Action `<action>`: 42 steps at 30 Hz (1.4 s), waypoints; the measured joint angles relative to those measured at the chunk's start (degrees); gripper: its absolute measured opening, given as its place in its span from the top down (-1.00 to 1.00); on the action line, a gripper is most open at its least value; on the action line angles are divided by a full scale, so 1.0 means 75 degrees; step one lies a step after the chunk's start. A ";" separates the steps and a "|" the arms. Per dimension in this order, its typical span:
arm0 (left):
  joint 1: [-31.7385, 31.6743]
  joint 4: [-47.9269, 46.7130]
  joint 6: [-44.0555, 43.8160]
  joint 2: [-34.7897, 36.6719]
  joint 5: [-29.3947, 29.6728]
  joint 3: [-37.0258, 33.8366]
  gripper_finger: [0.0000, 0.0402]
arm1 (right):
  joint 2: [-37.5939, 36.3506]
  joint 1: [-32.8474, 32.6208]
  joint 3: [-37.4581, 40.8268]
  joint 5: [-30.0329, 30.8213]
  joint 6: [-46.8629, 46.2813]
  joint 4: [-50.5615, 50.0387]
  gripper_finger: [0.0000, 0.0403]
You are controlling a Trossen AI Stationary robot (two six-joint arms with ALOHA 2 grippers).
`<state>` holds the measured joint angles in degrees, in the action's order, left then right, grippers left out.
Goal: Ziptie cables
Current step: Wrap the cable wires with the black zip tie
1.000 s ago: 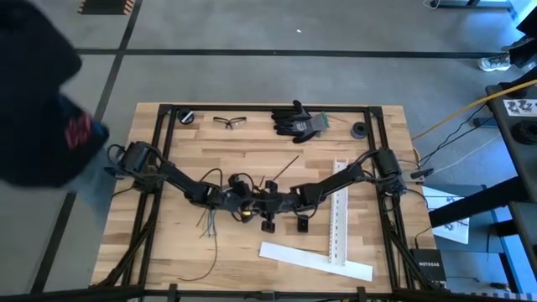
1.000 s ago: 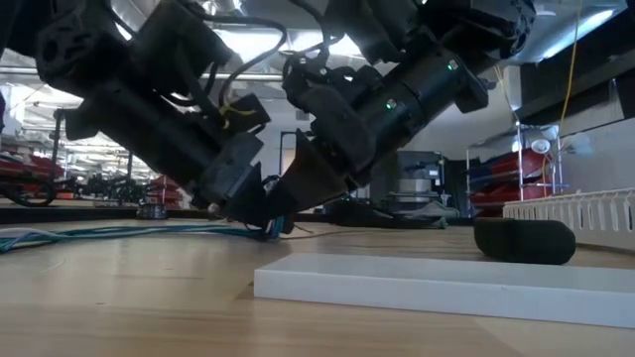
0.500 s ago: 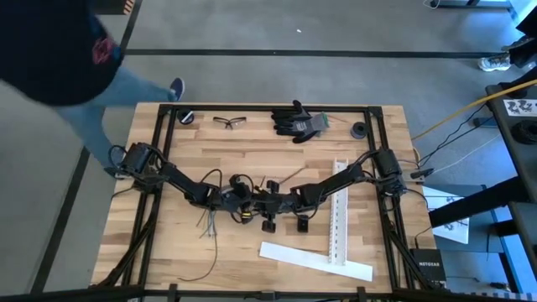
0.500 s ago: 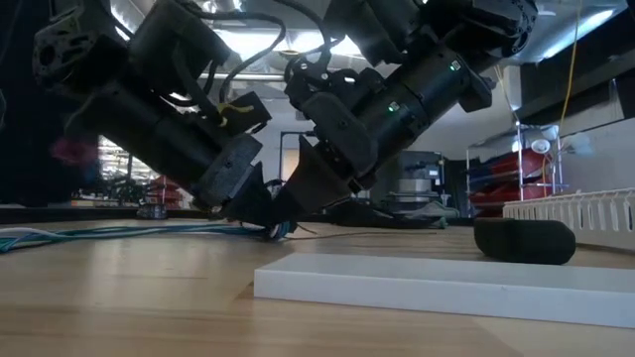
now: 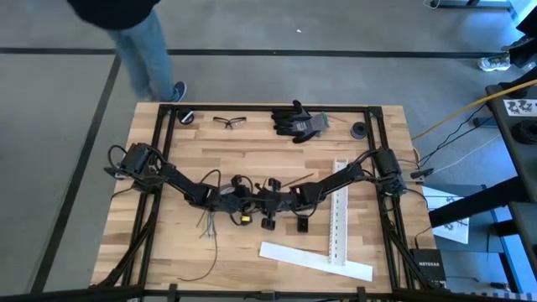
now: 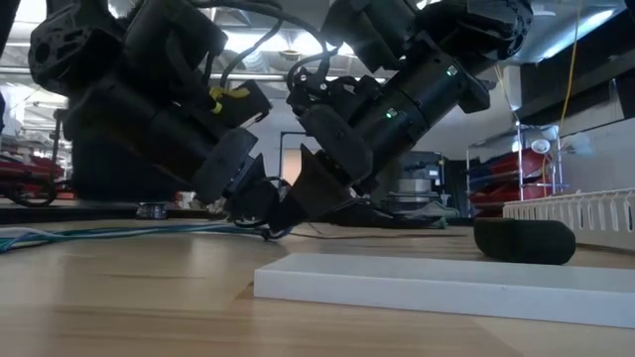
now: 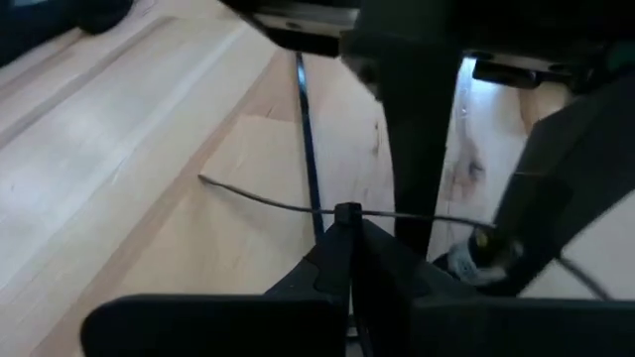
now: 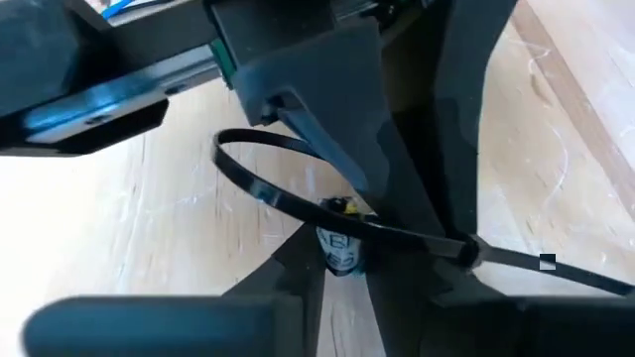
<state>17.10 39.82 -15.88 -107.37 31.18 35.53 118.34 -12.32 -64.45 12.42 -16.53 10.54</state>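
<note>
Between the closed left hand, which pinches the looped ziptie, and right hand, I'd keep tension steady; the cables lie beside the left hand.

a thin black ziptie is curled into a loop at the centre of the right wrist view, its tail slanting toward the upper right in the high view. a thin cable strand lies lower left there. limp pale cables sprawl left of centre.
</note>
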 joint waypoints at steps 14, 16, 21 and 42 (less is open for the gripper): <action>0.0044 -0.0356 0.0576 0.0009 0.0279 0.0111 1.00 | -0.0128 0.0135 0.0006 0.0017 -0.0139 -0.0052 0.35; -0.0011 -0.0359 0.0543 0.0009 0.0198 0.0111 1.00 | -0.0142 0.0146 0.0006 -0.0276 0.0031 -0.0170 0.35; -0.0029 -0.0374 0.0540 0.0015 0.0134 0.0111 1.00 | -0.0149 0.0157 0.0003 -0.0469 0.0055 -0.0414 0.35; 0.0018 -0.0494 0.1023 0.0427 0.0216 0.0117 1.00 | -0.2024 0.0099 -0.0006 -0.0740 0.2865 -0.4056 0.35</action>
<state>17.24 36.12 -8.21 -104.17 32.80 36.40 103.17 -11.57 -64.49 6.87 4.95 -19.88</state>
